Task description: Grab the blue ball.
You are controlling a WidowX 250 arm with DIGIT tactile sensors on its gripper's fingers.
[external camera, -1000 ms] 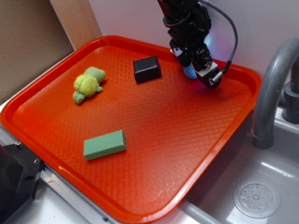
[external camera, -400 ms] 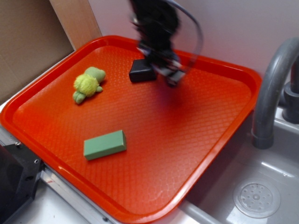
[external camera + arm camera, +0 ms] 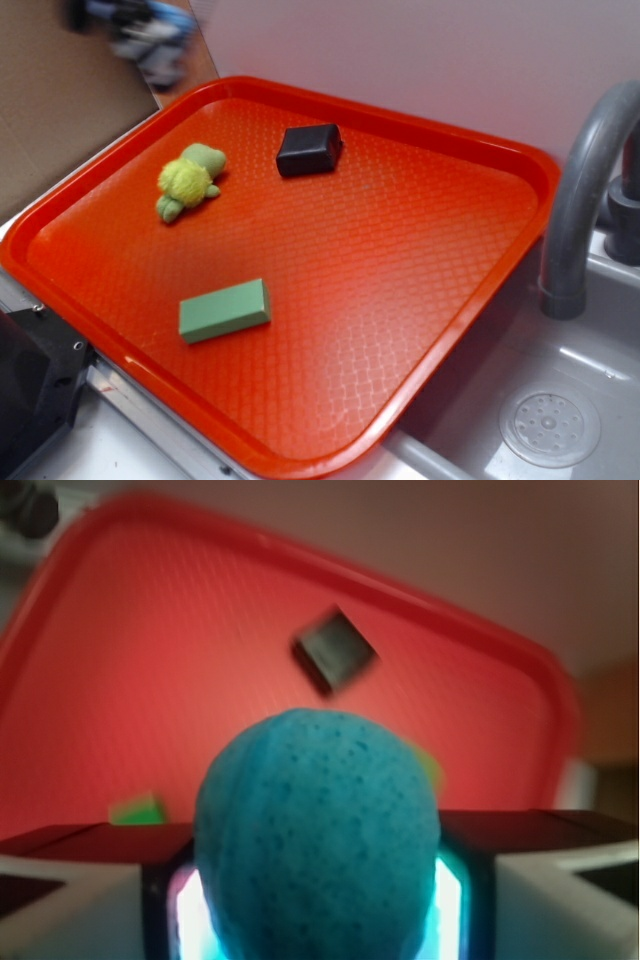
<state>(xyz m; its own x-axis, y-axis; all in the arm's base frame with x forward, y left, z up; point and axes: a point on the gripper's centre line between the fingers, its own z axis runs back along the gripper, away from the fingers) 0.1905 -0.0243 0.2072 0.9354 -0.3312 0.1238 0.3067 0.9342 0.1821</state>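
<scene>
gripper (image 3: 150, 40): you've got it way up at the top-left corner of the exterior view, off past the tray's edge, and it's just a motion-blurred smear there. the wrist view is what shows you it's clamped on the ball.
ball (image 3: 317, 840): sitting right between the fingers (image 3: 90, 880), filling the lower middle of the wrist view, blue and speckled. you won't pick it out in the exterior shot, the blur eats it.
tray (image 3: 470, 150): red, with nothing over it but its own stuff.
black block (image 3: 309, 149): near the tray's back edge, lying flat. you can see it in the wrist view too, blurry, out beyond the ball.
turtle (image 3: 187, 180): yellow-green plush, left side of the tray, well apart from the block.
green block (image 3: 224, 310): front-left part of the tray, flat, on its own.
faucet (image 3: 580, 200): grey, just off the tray's right side, over the sink (image 3: 550, 420).
</scene>
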